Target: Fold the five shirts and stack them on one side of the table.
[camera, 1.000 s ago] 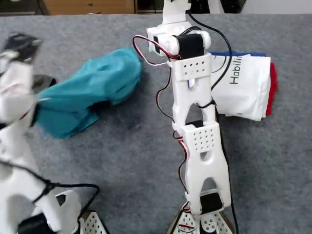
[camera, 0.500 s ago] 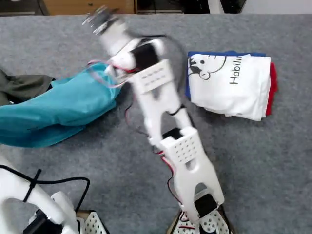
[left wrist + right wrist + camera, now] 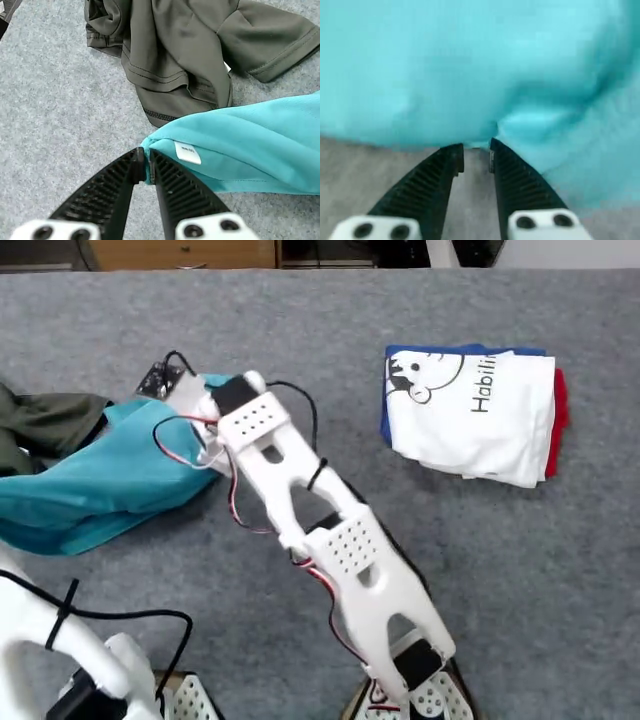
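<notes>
A teal shirt (image 3: 110,475) lies spread at the table's left side in the high view. My left gripper (image 3: 145,167) is shut on a corner of that teal shirt (image 3: 250,140), close to its white label. My right arm (image 3: 300,500) stretches from the front middle across to the shirt's far right end. There my right gripper (image 3: 476,150) stands narrowly open at the edge of the teal cloth (image 3: 470,65), with grey table showing between its fingers. A crumpled olive shirt (image 3: 175,50) lies just beyond the teal one. Folded shirts (image 3: 470,415) are stacked at the right, a white one on top.
The olive shirt (image 3: 45,420) touches the teal one near the table's left edge. Blue and red folded shirts stick out from under the white one. Grey table cloth (image 3: 520,570) lies bare at the middle and front right. The arms' bases stand at the front edge.
My right arm has swung from the folded stack leftward and down onto the teal shirt. The teal shirt has been drawn left and lowered flat, and my left arm has dropped out of the upper left.
</notes>
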`<state>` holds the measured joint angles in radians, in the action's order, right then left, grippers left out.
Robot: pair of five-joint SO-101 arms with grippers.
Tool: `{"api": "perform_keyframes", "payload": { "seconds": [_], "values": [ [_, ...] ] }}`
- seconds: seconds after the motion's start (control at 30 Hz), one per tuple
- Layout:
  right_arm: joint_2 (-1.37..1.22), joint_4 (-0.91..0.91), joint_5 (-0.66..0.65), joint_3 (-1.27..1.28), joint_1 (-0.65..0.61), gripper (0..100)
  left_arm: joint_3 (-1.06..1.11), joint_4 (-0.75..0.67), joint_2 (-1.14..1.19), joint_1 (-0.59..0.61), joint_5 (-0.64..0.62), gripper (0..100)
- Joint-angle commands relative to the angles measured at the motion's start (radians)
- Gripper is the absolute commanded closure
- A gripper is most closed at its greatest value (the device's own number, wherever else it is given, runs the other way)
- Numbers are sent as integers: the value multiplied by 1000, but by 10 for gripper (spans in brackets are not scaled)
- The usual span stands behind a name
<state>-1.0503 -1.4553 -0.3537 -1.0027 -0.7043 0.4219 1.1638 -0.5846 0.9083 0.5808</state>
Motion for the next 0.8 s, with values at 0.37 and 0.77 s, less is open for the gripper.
{"api": "perform_keyframes", "payload": {
  "seconds": [0.37, 0.77],
  "values": [
    [-168, 166, 74, -601, -18, 906, 71, -12, -8, 11, -11, 980],
    [-389, 468, 80, -668, -12, 906, 80, -14, -7, 9, -11, 980]
  ]
}}
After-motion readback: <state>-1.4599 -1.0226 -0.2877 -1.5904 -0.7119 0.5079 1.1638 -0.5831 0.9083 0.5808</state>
